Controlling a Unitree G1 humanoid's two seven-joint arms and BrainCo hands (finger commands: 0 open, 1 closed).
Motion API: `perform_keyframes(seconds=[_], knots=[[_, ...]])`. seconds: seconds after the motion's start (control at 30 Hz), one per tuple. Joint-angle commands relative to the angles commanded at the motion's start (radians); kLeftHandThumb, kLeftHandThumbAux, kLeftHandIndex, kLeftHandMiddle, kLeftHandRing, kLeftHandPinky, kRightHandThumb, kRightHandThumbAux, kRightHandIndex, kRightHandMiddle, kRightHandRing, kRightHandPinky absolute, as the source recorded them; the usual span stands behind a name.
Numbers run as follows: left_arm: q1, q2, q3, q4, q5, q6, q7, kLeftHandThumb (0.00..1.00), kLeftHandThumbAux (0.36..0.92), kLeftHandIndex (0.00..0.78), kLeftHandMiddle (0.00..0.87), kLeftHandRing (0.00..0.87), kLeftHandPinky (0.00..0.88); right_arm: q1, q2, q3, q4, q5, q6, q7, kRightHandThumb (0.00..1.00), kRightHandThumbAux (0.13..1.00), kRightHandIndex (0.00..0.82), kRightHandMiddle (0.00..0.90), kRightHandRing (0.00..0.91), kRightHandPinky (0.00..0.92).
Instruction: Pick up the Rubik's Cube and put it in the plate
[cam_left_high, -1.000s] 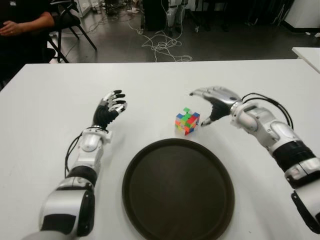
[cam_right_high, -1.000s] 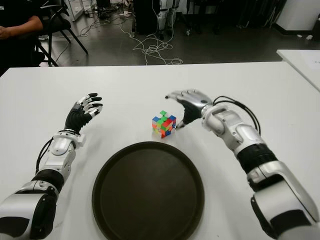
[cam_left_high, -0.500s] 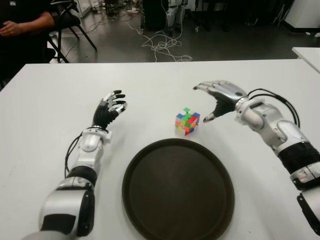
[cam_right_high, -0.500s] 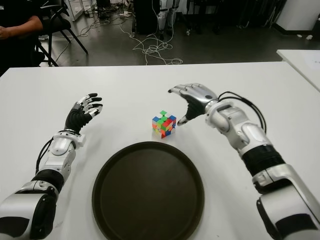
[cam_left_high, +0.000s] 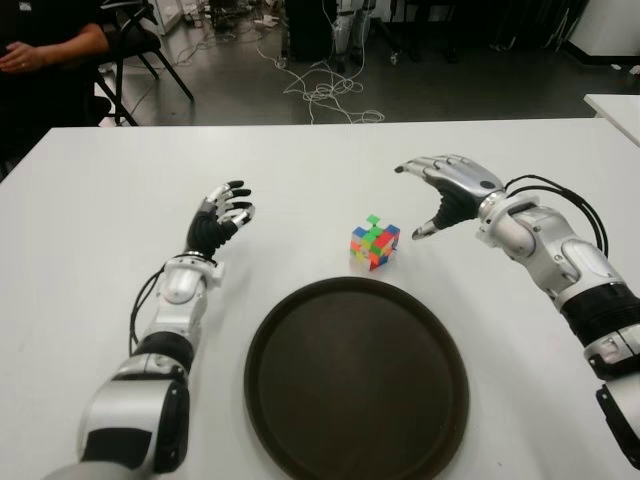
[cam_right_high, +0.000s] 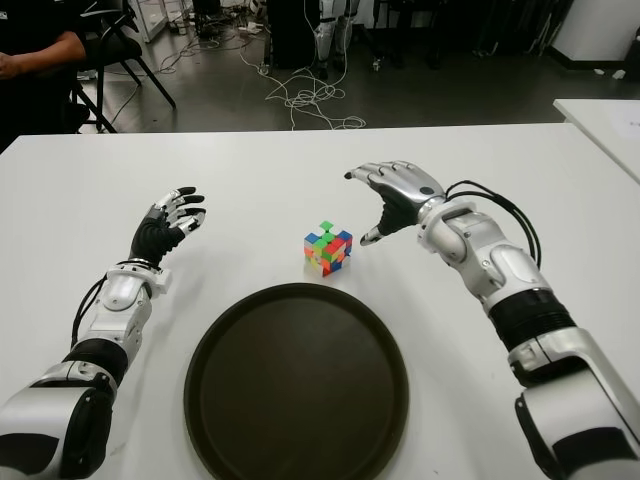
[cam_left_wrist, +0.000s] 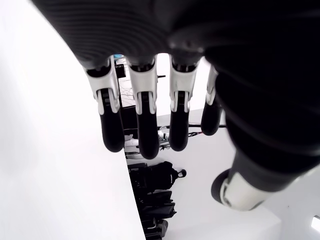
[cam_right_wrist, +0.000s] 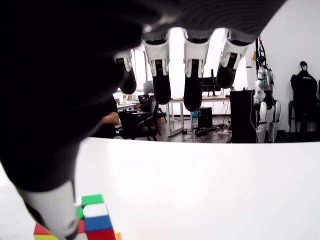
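rubik's cube (cam_left_high: 375, 243) sits mid-frame on the desk (cam_left_high: 100, 200), just above the plate (cam_left_high: 356, 378); right hand (cam_left_high: 447, 190) hovers beside it, fingers spread, seemingly ready to grasp; left hand (cam_left_high: 222, 212) idles center-left, fingers apart

left hand (cam_left_high: 222, 213): raised, fingers spread, holding nothing | right hand (cam_left_high: 450, 186): arm reaching forward, fingers extended, thumb down, holding nothing

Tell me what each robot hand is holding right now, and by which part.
Nothing is held. The right robot hand hovers open just right of the Rubik's Cube, not touching it. The left robot hand is open, well left of the cube, beyond the plate.
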Motion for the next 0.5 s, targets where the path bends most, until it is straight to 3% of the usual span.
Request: perform_keyframes(seconds=[0.5], knots=[[0.000, -0.006, 0.007, -0.002, -0.010, 0.000, -0.003, 0.161, 0.742, 0.204, 0.254, 0.262, 0.279, -0.066, 0.056, 0.060, 0.115, -0.014, -0.027, 0.040, 0.000, 0.767, 0.134, 0.164, 0.153, 0.118]])
